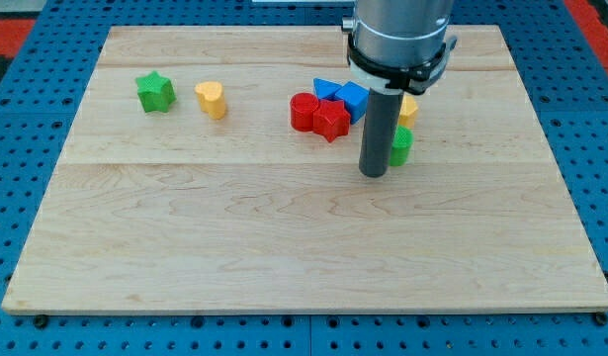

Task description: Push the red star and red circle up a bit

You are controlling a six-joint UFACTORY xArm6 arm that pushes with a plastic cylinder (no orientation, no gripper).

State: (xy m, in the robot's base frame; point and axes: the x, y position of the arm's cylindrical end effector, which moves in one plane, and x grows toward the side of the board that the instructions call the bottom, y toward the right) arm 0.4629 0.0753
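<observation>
The red star (332,121) and the red circle (304,111) lie touching each other near the top middle of the wooden board (234,227), the circle on the star's left. My tip (373,174) rests on the board below and to the right of the red star, a short gap away. It stands just left of a green block (401,145), close to touching it.
A blue triangle (326,89) and a blue block (353,98) sit just above the red star. A yellow block (408,108) is partly hidden behind the rod. A green star (155,92) and a yellow heart (212,100) lie at the upper left.
</observation>
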